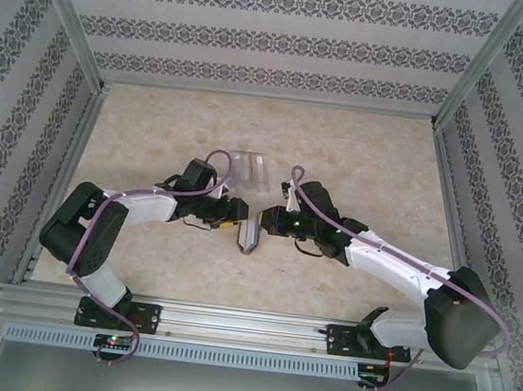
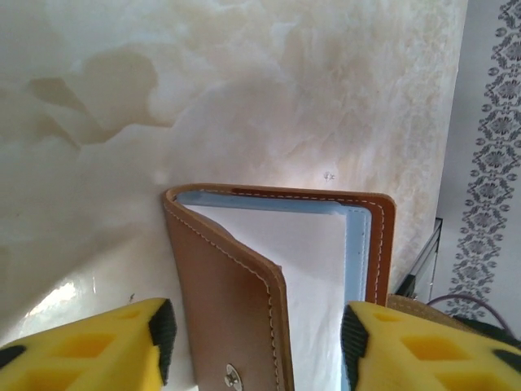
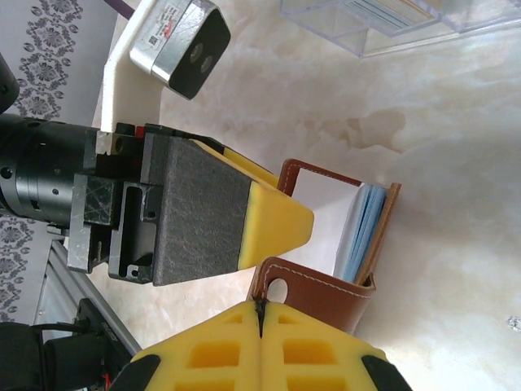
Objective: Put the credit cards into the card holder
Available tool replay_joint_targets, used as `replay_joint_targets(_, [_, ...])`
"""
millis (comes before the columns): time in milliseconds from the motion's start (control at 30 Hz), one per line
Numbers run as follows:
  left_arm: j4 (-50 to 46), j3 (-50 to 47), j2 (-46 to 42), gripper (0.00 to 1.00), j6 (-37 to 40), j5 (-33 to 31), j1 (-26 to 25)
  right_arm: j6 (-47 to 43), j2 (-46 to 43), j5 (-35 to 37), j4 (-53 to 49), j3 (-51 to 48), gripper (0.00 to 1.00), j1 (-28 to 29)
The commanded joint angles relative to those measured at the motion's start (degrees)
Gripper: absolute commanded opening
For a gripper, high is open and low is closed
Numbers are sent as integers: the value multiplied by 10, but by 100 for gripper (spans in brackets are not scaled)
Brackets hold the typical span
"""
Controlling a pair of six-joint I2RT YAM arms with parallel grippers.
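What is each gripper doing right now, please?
Left gripper: open, straddling the card holder, not clearly gripping it.
Right gripper: shut, pinching the card holder's clasp tab.

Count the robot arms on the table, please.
2. The left arm reaches in from the lower left, the right arm from the lower right; both meet at the card holder in the middle.

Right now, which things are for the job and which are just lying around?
For the job:
- card holder, standing open
- pale blue sleeves inside it
- left gripper and right gripper, both at the holder
- clear plastic case, behind the arms

Just lying about:
- nothing
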Motion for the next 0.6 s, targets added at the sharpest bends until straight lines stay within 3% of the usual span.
replay_joint_targets(0, [-17,15,16,55,14,8,5,10,9,1,15,-1,0,4])
replay_joint_targets(167, [-3,14,16,69,10,17,5,14,15,-3,24,-6,0,5])
replay_joint_targets(567, [-3,18,20,72,14,29,4,20,4,-14,30,15,0,6])
